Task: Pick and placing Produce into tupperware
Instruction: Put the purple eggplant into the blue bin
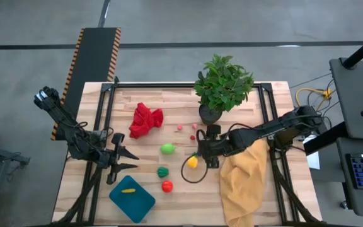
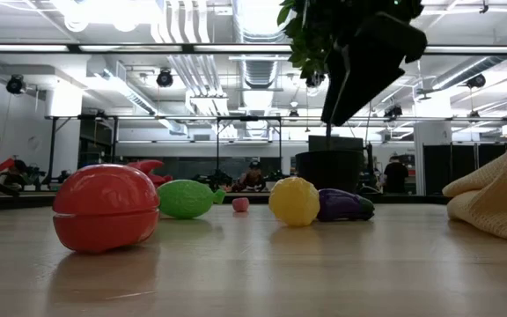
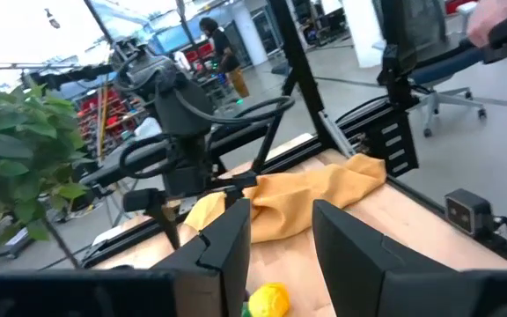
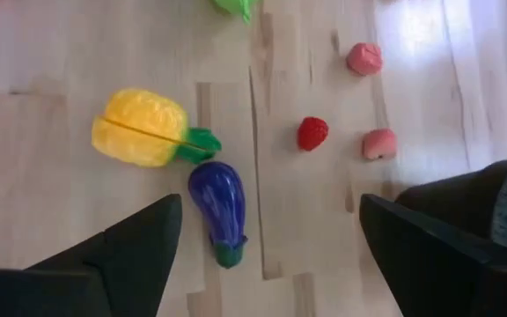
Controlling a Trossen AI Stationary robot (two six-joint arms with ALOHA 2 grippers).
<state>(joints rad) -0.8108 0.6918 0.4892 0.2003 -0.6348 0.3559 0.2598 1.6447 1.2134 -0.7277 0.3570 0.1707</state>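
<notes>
Nearest my low camera sits the red produce piece point(image 2: 106, 208), on bare wood, with the light green piece point(image 2: 186, 199), a tiny pink piece point(image 2: 240, 204), the yellow piece point(image 2: 294, 201) and the purple eggplant point(image 2: 341, 205) strung out behind it. From overhead I see my right gripper point(image 1: 201, 153) hanging over the middle of the table, just above the yellow piece and eggplant; its wrist camera shows the two fingers point(image 4: 117, 255) spread wide with nothing between them, the eggplant lying below, touching the yellow piece's green stem. A small red berry point(image 4: 312, 133) lies apart from both. My left gripper point(image 1: 126, 159) waits over the left side of the table, fingers parted and empty, just up-table of the teal tupperware point(image 1: 142, 205) at the near-left edge, which holds one yellow piece point(image 1: 128, 190). A dark green piece point(image 1: 162, 171) lies between tupperware and right gripper. The mustard cloth point(image 1: 241, 180) lies under the right arm, the red cloth point(image 1: 145, 119) and potted plant point(image 1: 222, 85) toward the table's far side.
</notes>
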